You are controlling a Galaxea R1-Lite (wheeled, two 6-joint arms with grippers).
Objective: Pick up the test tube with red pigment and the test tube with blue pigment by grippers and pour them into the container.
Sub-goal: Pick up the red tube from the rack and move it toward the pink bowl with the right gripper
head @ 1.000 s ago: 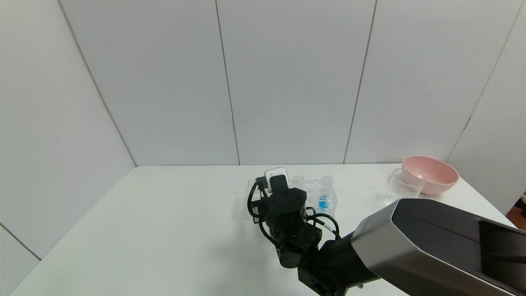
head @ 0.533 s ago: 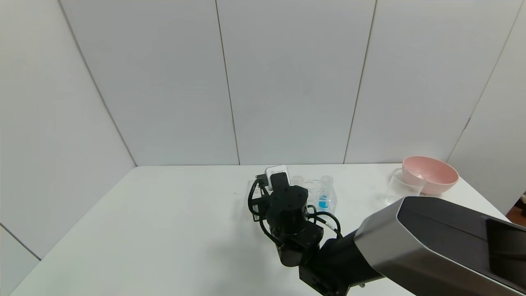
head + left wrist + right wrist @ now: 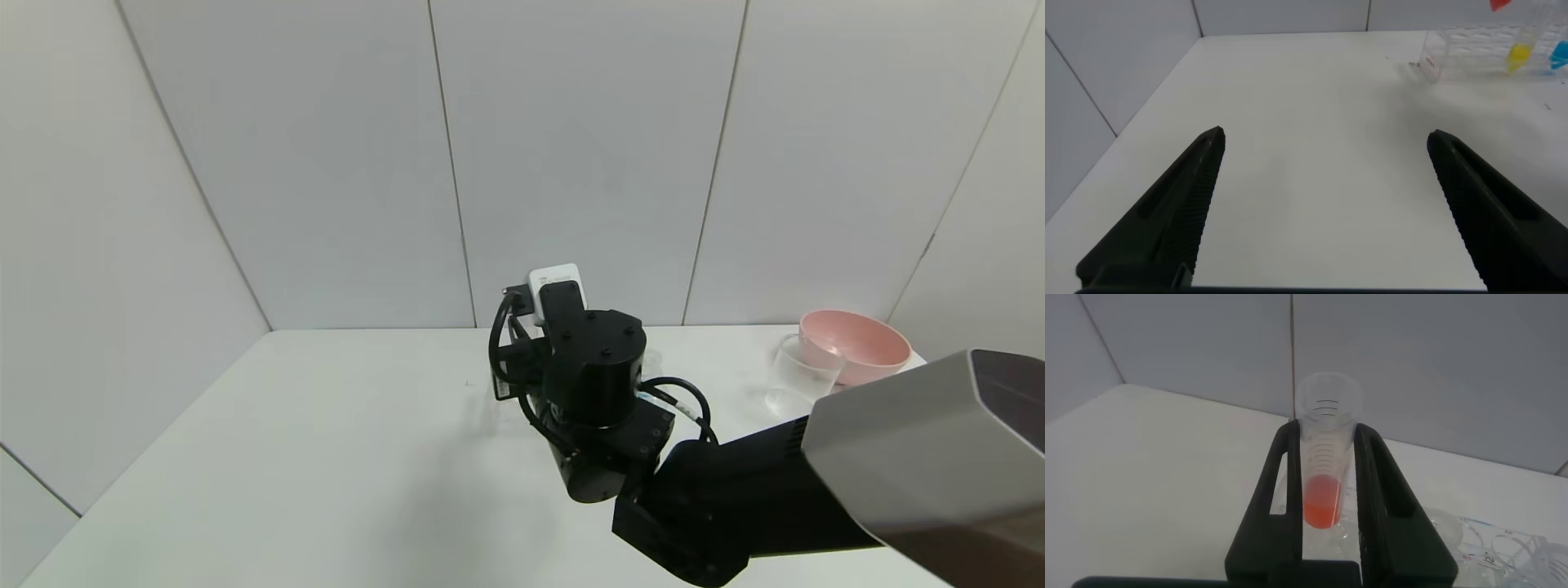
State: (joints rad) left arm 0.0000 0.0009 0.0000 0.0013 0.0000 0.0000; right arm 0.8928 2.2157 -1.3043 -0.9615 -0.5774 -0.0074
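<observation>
One red tube [image 3: 1325, 469] pinched upright in right gripper [image 3: 1327, 482], lifted; next: carry right to beaker [image 3: 798, 377]; left gripper [image 3: 1327, 204] spread, idle.

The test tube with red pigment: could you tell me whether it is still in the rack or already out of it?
Out. The right gripper is shut on the test tube with red pigment, holding it upright above the table, with the rack lower down.

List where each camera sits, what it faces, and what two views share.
Head view: looks forward and down at the table, beaker and pink bowl; right arm shows.
Left wrist view: faces the rack; open left gripper shows.
Right wrist view: right gripper clamps the red tube.
Both wrist views show the rack.
</observation>
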